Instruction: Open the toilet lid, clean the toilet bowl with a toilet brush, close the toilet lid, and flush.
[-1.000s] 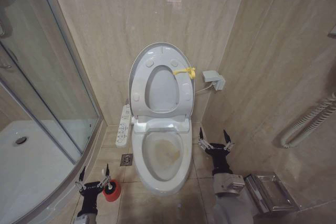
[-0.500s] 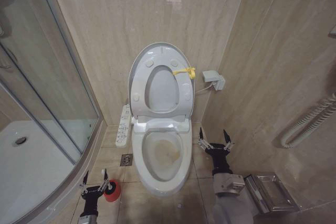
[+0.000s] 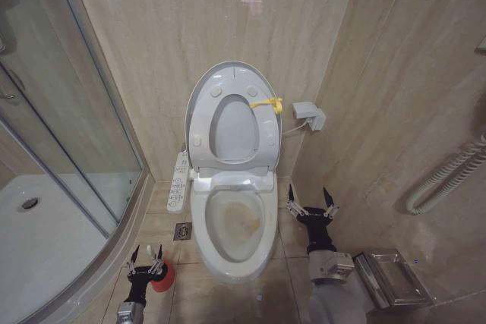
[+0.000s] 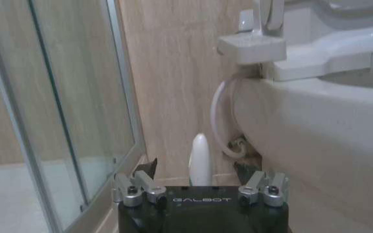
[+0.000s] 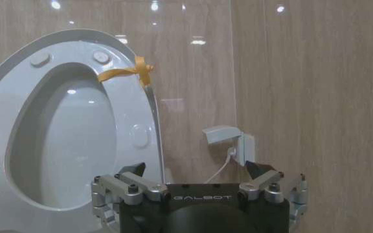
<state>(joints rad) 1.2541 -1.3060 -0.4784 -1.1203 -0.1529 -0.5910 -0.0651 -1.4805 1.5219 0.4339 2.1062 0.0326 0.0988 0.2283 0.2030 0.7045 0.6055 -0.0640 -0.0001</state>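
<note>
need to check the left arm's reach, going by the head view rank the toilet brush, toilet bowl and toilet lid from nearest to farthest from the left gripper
1. The toilet brush: right at the left gripper, its red base on the floor just beside the open fingers.
2. The toilet bowl: to the gripper's right, across a strip of floor tile.
3. The toilet lid: raised against the back wall, farthest off.

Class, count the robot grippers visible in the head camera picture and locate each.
2: the left gripper by the toilet brush, the right gripper beside the toilet bowl.
</note>
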